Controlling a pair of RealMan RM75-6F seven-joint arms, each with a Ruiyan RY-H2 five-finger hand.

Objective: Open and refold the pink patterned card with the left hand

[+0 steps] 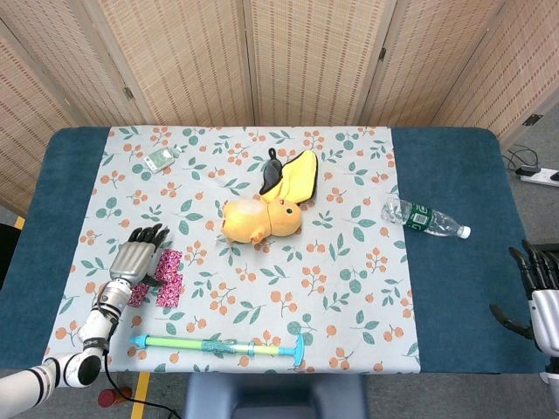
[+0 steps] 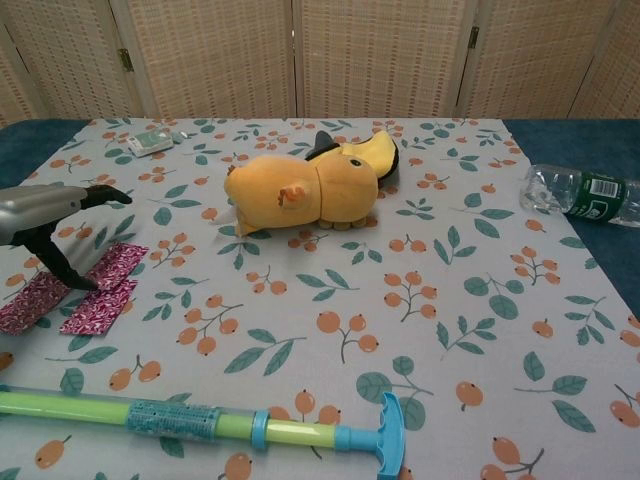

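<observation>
The pink patterned card lies unfolded on the floral cloth at the table's front left, its panels spread flat; the head view shows the card too. My left hand hovers over its left part with the fingers stretched out above it. The thumb reaches down, its tip touching the card near a fold, and nothing is gripped. In the head view, the left hand covers the card's left side. My right hand hangs off the table's right edge, fingers apart and empty.
A yellow plush duck lies mid-table. A green and blue toy stick runs along the front edge, just below the card. A plastic bottle lies on the right, and a small packet at the far left.
</observation>
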